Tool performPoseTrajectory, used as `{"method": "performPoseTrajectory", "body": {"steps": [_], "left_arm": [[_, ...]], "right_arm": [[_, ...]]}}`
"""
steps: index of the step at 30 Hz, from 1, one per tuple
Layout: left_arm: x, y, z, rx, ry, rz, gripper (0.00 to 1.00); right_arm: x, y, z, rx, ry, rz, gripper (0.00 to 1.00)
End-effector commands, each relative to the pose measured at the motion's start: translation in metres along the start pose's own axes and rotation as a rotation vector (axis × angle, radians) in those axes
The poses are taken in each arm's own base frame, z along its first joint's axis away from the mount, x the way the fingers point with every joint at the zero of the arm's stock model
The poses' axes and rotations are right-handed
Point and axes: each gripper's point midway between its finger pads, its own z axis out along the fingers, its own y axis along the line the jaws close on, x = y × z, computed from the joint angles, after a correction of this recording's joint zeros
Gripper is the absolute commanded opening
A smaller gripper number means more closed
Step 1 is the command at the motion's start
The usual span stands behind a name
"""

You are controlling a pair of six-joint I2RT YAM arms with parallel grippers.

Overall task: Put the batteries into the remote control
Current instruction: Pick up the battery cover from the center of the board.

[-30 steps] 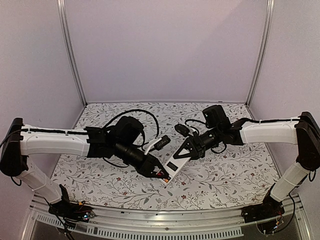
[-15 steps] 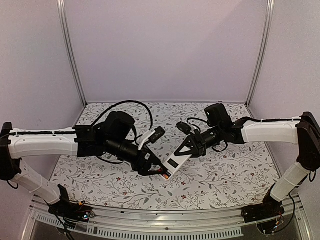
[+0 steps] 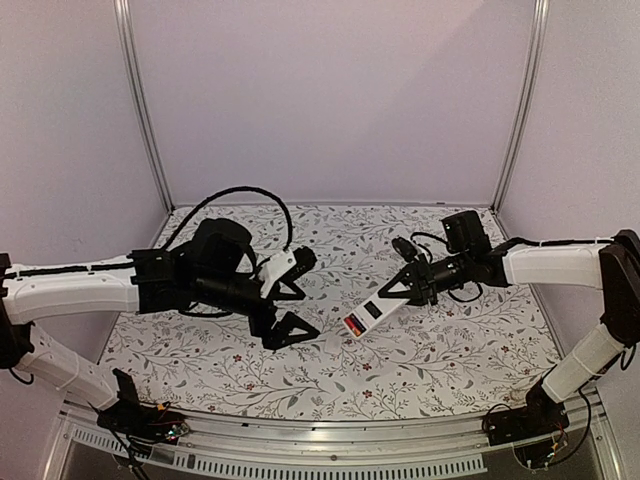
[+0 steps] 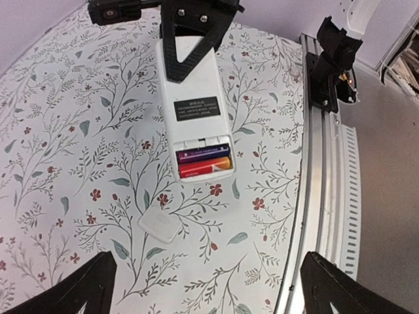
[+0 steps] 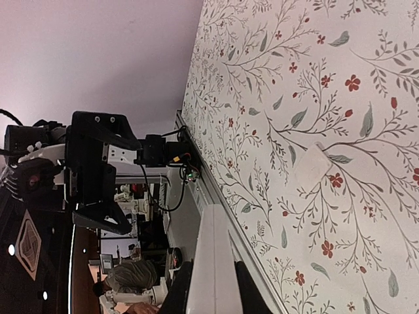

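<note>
Batteries (image 4: 206,165), two, in one remote control (image 4: 194,98)

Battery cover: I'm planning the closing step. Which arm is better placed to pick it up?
Left. The left gripper is open and empty, and the cover lies on the table just ahead of it; the right gripper is shut on the remote.
</note>
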Motion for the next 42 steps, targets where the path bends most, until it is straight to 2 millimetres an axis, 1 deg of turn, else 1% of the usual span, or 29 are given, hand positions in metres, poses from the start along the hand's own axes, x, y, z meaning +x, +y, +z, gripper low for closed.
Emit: {"method": "performPoseTrajectory", "body": {"steps": [1,4,7,12,15,18,21,27,30,36,39,42], "left_arm": [[0.021,0.011,0.015,0.000,0.113,0.307,0.99],[0.032,0.013,0.032,0.050,0.165,0.443,0.99],[0.036,0.014,0.049,0.107,0.187,0.479,0.97],[0.046,0.020,0.076,0.173,0.252,0.529,0.95],[0.057,0.026,0.091,0.189,0.298,0.545,0.96],[0.064,0.031,0.102,0.201,0.324,0.562,0.98],[0.071,0.040,0.113,0.194,0.357,0.587,0.98],[0.090,0.055,0.133,0.212,0.439,0.603,0.95],[0.095,0.059,0.137,0.226,0.461,0.591,0.92],[0.105,0.072,0.135,0.194,0.479,0.577,0.92],[0.108,0.075,0.137,0.186,0.487,0.571,0.91],[0.113,0.077,0.140,0.185,0.501,0.565,0.87]], "right_arm": [[-0.005,-0.015,-0.017,0.041,-0.069,-0.018,0.00],[-0.007,-0.027,-0.026,0.066,-0.101,0.003,0.00],[-0.007,-0.039,-0.036,0.088,-0.133,0.027,0.00],[-0.008,-0.044,-0.051,0.097,-0.176,0.033,0.00],[-0.006,-0.047,-0.055,0.105,-0.186,0.036,0.00],[-0.005,-0.049,-0.058,0.107,-0.195,0.039,0.00],[-0.004,-0.050,-0.060,0.105,-0.198,0.040,0.00],[-0.003,-0.052,-0.061,0.108,-0.199,0.043,0.00],[-0.002,-0.052,-0.061,0.106,-0.199,0.045,0.00],[-0.003,-0.051,-0.061,0.101,-0.197,0.045,0.00],[-0.003,-0.052,-0.061,0.102,-0.196,0.047,0.00],[-0.002,-0.051,-0.061,0.100,-0.195,0.051,0.00]]}}
